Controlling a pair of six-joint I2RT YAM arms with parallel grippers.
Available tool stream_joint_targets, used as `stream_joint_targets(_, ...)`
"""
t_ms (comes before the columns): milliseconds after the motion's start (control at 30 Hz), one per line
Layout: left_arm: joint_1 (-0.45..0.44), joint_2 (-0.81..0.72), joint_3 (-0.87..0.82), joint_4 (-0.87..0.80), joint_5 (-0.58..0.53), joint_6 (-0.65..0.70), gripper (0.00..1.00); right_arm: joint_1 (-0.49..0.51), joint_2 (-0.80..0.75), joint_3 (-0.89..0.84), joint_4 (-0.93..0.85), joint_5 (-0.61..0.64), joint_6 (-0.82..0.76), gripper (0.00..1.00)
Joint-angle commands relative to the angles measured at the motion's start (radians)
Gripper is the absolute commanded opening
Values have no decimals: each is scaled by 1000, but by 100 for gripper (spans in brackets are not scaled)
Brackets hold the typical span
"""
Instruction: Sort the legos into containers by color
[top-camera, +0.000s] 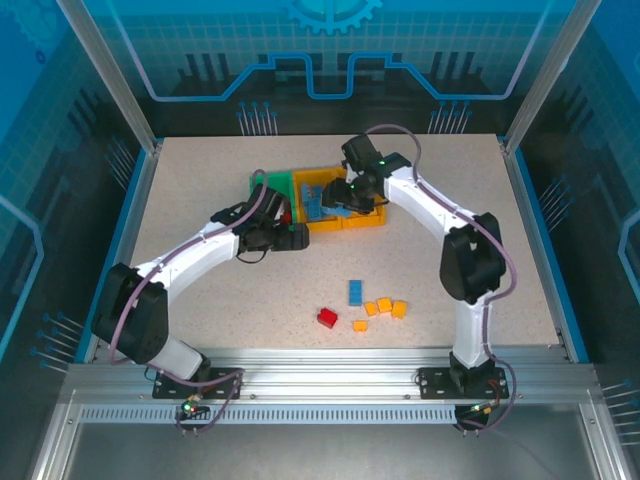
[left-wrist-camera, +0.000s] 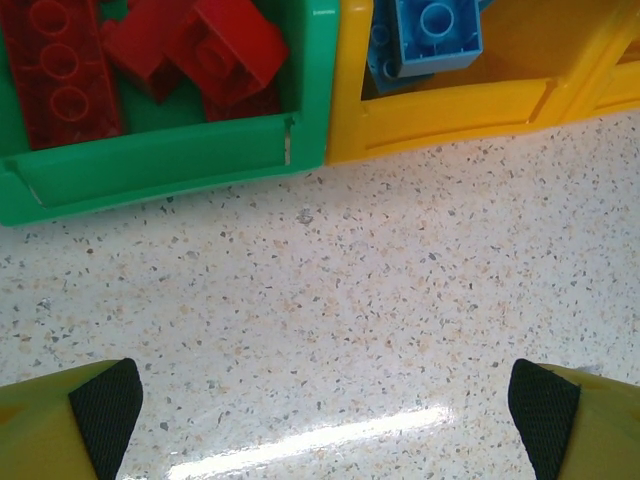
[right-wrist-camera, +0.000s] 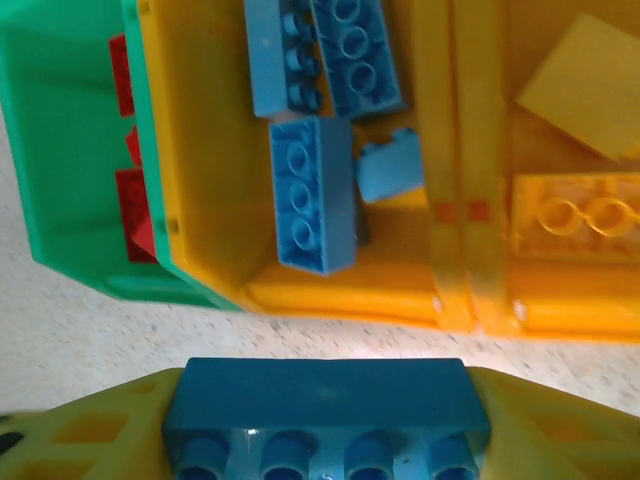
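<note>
Three joined bins stand at the back middle: a green bin (top-camera: 268, 186) with red legos (left-wrist-camera: 150, 50), a middle yellow bin (top-camera: 312, 182) with several blue legos (right-wrist-camera: 310, 190), and a right yellow bin (right-wrist-camera: 560, 280) with yellow-orange legos (right-wrist-camera: 580, 215). My right gripper (right-wrist-camera: 325, 425) hovers at the near edge of the middle bin, shut on an oblong blue lego (right-wrist-camera: 325, 395). My left gripper (left-wrist-camera: 325, 425) is open and empty over bare table just in front of the green bin (left-wrist-camera: 150, 170). Loose on the table lie a blue lego (top-camera: 356, 292), a red lego (top-camera: 327, 318) and several orange legos (top-camera: 385, 307).
The speckled table (top-camera: 200, 200) is walled by an aluminium frame and blue panels. The left arm (top-camera: 190, 260) stretches from the near left toward the bins, the right arm (top-camera: 470, 260) from the near right. The loose bricks lie between the arm bases.
</note>
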Motion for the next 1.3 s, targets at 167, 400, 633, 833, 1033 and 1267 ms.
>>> stream_joint_targets(167, -87, -23, -33, 0, -6, 35, 99, -28, 159, 195, 0, -106, 154, 63)
stream_joint_targets(400, -132, -2, -31, 6, -16, 15, 99, -40, 278, 357, -22, -118, 209, 71)
stream_joint_targets(633, -190, 51, 41, 17, 19, 49, 99, -39, 268, 414, -40, -155, 171, 86)
stream_joint_targets(833, -286, 187, 200, -75, 52, 84, 99, -48, 133, 344, -44, -125, 104, 96)
stream_joint_targets(1033, -385, 282, 273, -133, 67, 13, 97, -83, -44, 183, -71, -45, 14, 96)
stream_joint_targets(1267, -433, 395, 313, -161, 94, -45, 85, -192, -321, -174, 13, 13, -7, 96)
